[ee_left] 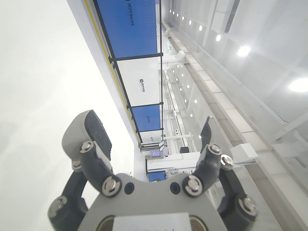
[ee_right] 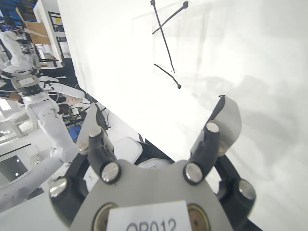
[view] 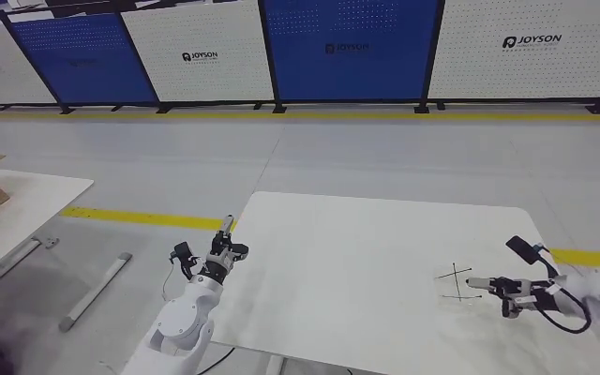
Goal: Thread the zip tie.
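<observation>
Three black zip ties lie loose on the white table (view: 356, 272) near its right side. Two of them cross (view: 457, 276) (ee_right: 163, 28), and a shorter one (view: 461, 297) (ee_right: 168, 74) lies beside them. My right gripper (view: 476, 281) (ee_right: 158, 106) hovers low just to the right of the ties, open, with nothing between its fingers. My left gripper (view: 228, 225) (ee_left: 150, 121) sits at the table's left edge, far from the ties, pointing away toward the room. It is open and holds nothing.
A wide bare stretch of table top separates the two arms. A second white table (view: 37, 202) stands off to the left across a gap of floor. A yellow floor line (view: 141, 217) and blue and white panels (view: 347, 47) lie beyond.
</observation>
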